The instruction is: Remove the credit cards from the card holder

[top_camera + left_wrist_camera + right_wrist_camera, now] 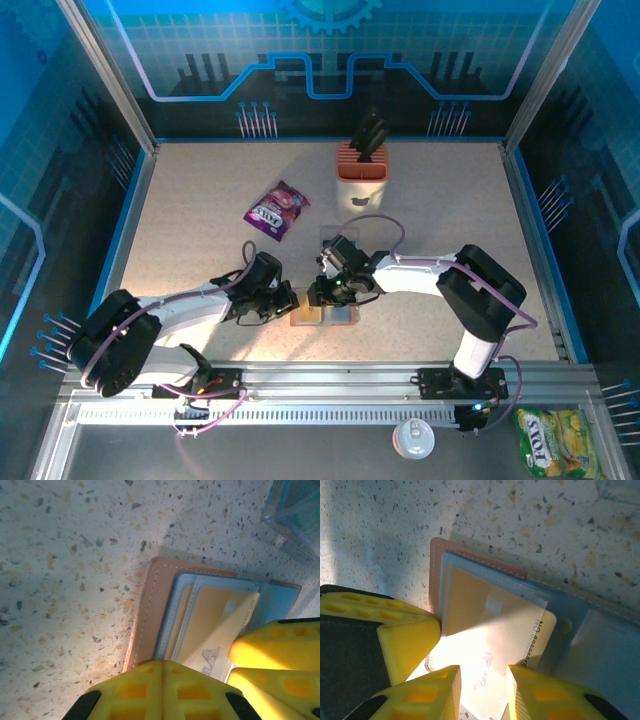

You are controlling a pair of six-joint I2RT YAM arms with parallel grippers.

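The card holder (pixel 326 316) lies open near the table's front middle, with a brown rim (pixel 150 610) and grey-blue pockets (pixel 600 650). Tan-gold credit cards (pixel 215 625) sit in its pockets. One pale card (pixel 490 635) with printed numbers sticks out of a pocket toward the right gripper. My left gripper (pixel 162 664) is shut, its tips at the holder's left edge (pixel 287 298). My right gripper (pixel 484 680) stands part open over the protruding card, whose face shows between the fingers (pixel 442 690). Beside them is a left gripper finger (pixel 405 640).
A clear plastic box (pixel 295 515) lies just beyond the holder. A purple snack packet (pixel 277 210) and a cream-and-orange knife block (pixel 361 160) stand farther back. Off the table's front are a white lid (pixel 413 437) and a yellow-green packet (pixel 553 440).
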